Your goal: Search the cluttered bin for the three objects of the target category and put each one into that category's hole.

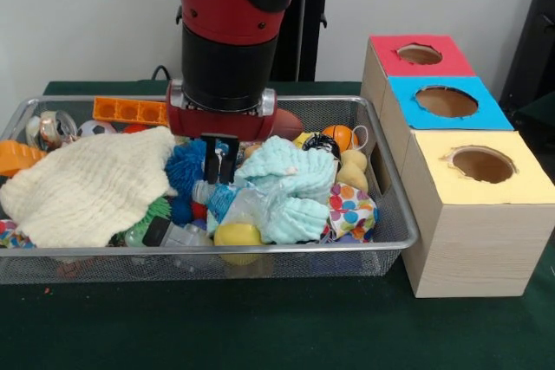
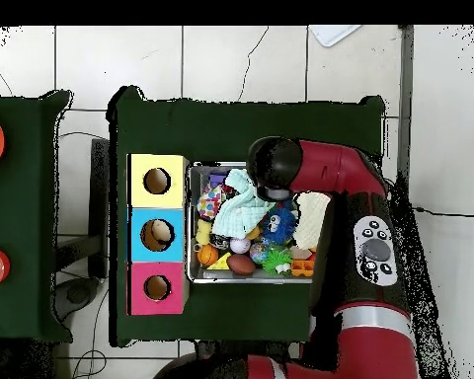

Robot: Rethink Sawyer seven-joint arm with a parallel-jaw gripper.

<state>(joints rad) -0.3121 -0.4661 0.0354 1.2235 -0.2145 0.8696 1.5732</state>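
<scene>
My hand [image 1: 220, 162] hangs narrow and empty over the wire bin [image 1: 395, 214] middle, between the blue pom-pom [image 1: 185, 168] and light-blue cloth [image 1: 286, 181]; risk: snagging that cloth instead of a target.

The hand [image 1: 220, 162] hangs over the wire bin [image 1: 381, 240], its fingertips among the toys beside a light blue cloth [image 1: 290, 188].
</scene>
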